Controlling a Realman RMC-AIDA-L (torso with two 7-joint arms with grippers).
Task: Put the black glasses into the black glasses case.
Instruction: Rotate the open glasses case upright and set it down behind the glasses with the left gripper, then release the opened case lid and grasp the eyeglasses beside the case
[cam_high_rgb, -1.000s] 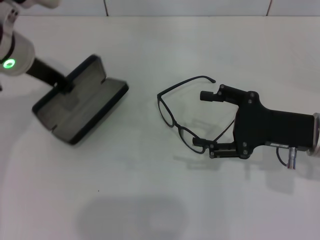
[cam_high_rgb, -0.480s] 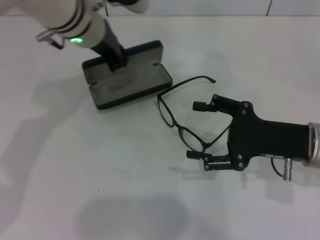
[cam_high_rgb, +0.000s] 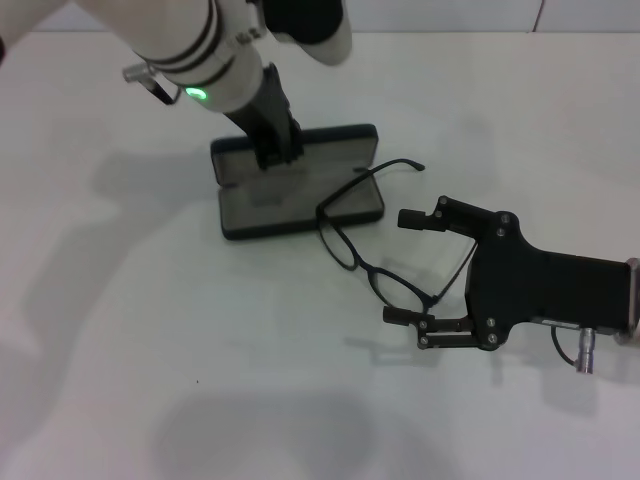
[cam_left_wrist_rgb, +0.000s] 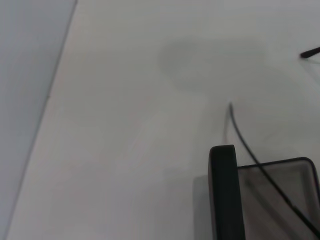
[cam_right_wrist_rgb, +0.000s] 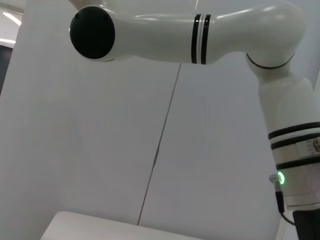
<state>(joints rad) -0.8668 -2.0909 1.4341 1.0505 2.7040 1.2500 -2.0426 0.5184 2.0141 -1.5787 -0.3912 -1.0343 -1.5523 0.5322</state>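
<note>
left gripper (cam_high_rgb: 272, 150) clamps the open case (cam_high_rgb: 300, 190) lid to drag it to the glasses; right gripper (cam_high_rgb: 412, 268) spread wide well above the glasses (cam_high_rgb: 385, 235), pointing level and idle

My left arm (cam_high_rgb: 190, 50) is glossy white with twin black bands and a green light; its gripper (cam_high_rgb: 268, 135) is black. My right gripper (cam_high_rgb: 409, 267) is boxy matte black, screw-studded, with slim fingers.
</note>
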